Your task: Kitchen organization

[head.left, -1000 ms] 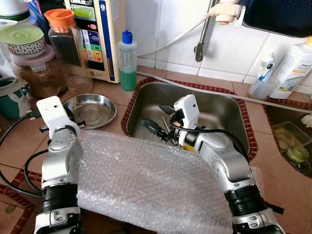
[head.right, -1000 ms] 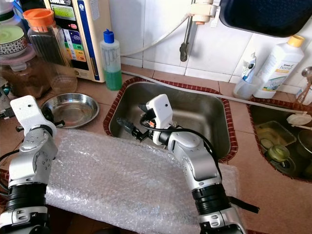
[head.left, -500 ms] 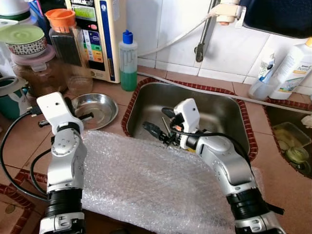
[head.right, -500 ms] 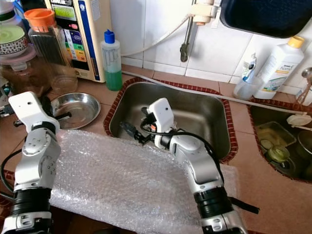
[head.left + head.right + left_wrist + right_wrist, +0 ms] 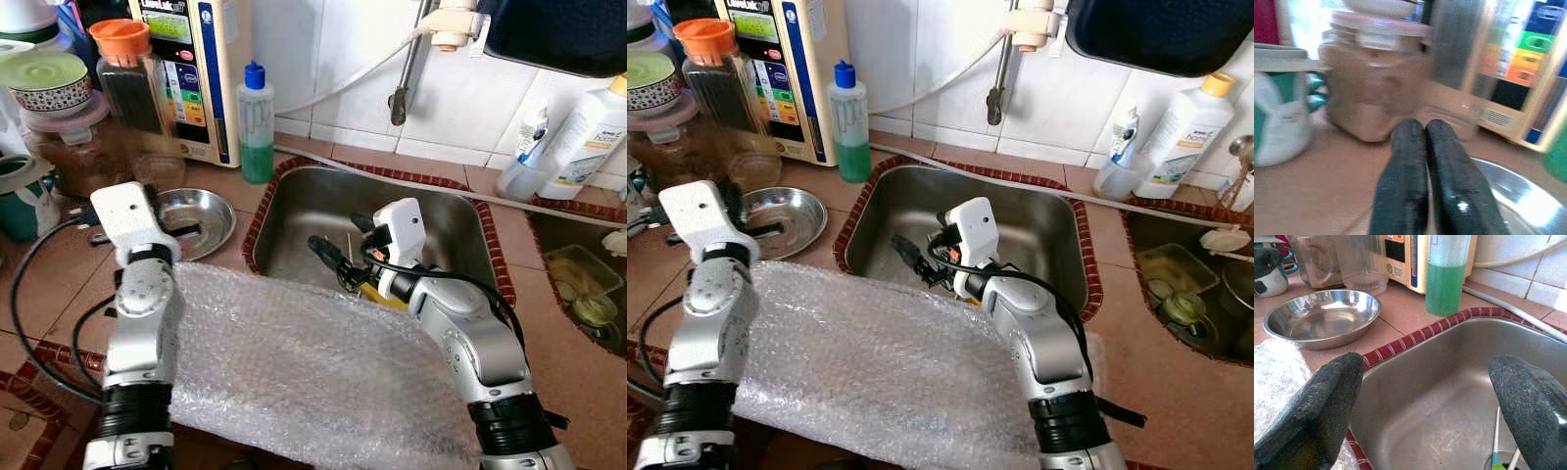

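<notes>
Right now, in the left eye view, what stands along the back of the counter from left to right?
Brown jar → orange-capped jar → water filter box → green soap bottle → tap pipe → small tube in a cup → white bottle.

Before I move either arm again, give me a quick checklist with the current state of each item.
1. Right gripper open and holding nothing: ok.
2. Right gripper over the sink, not touching its wall: ok.
3. Left gripper shut, holding nothing: ok.
4. Left gripper's fingers at the steel bowl; contact with its rim: cannot tell.
5. Bubble wrap lying flat on the counter between the arms: ok.
6. Green soap bottle upright by the sink's back left corner, away from both arms: ok.
</notes>
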`<state>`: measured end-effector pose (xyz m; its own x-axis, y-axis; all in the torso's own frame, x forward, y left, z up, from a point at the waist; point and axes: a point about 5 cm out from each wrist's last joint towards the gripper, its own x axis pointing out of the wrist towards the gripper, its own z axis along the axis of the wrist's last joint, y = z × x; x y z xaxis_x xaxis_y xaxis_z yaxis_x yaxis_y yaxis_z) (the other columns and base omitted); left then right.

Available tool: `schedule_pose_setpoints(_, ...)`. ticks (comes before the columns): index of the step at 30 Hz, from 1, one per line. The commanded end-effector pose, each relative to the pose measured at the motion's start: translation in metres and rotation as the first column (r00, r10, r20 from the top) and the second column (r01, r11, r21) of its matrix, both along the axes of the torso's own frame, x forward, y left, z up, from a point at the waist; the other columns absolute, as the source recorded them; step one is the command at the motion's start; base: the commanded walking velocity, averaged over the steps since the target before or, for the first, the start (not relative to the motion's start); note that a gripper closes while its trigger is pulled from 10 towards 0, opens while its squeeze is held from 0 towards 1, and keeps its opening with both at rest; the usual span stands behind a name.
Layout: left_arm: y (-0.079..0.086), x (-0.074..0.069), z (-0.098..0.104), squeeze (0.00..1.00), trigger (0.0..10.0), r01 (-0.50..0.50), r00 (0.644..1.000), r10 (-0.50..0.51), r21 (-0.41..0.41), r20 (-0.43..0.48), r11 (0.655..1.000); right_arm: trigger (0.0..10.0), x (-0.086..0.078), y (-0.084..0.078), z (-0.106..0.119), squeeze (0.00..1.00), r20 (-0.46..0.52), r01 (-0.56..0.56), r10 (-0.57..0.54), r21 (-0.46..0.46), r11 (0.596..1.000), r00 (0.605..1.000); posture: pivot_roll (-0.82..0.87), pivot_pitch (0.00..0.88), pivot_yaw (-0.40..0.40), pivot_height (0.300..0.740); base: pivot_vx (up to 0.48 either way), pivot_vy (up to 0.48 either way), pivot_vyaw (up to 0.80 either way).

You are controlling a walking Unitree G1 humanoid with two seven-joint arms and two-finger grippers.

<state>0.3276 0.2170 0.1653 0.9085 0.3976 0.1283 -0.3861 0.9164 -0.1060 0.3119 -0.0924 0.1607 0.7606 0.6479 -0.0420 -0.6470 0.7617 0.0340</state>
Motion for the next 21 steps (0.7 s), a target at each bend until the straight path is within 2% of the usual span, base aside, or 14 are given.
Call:
schedule_pose_setpoints(1,0.004,0.003,0.005,1.0,10.0,-0.013,1.0,0.013,-0.009,0.018,1.0,10.0,-0.001,-0.001,0.003,0.0,0.011,-0.004,0.004,-0.003,1.0,1.0,0.08,0.006,-0.052,0.74,0.0,0.0,0.0)
schedule_pose_setpoints(2,0.005,0.004,0.005,1.0,10.0,-0.019,1.0,0.019,-0.008,0.016,1.0,10.0,-0.001,-0.001,0.003,0.0,0.011,-0.005,0.006,-0.004,1.0,1.0,0.08,0.006,-0.052,0.74,0.0,0.0,0.0)
schedule_pose_setpoints(4,0.013,0.008,-0.001,1.0,10.0,-0.071,0.995,0.069,-0.02,-0.067,0.997,10.0,-0.001,0.001,0.006,0.0,0.016,-0.013,0.013,0.003,1.0,1.0,0.08,0.005,-0.05,0.74,0.0,0.0,0.0)
schedule_pose_setpoints(12,0.009,0.016,-0.014,1.0,10.0,-0.079,0.975,0.063,-0.064,-0.215,0.995,10.0,-0.006,0.002,0.007,0.0,0.017,-0.032,0.032,-0.004,0.999,0.999,0.07,0.009,-0.044,0.74,0.0,0.0,0.0)
schedule_pose_setpoints(18,0.007,0.019,-0.013,1.0,10.0,-0.072,0.971,0.054,-0.07,-0.232,0.995,10.0,-0.008,0.003,0.007,0.0,0.017,-0.041,0.041,-0.008,0.999,0.999,0.07,0.011,-0.041,0.74,0.0,0.0,0.0)
schedule_pose_setpoints(21,0.006,0.02,-0.015,1.0,10.0,-0.074,0.963,0.046,-0.099,-0.264,0.992,10.0,-0.008,0.004,0.008,0.0,0.017,-0.045,0.045,-0.007,0.999,0.999,0.07,0.012,-0.039,0.74,0.0,0.0,0.0)
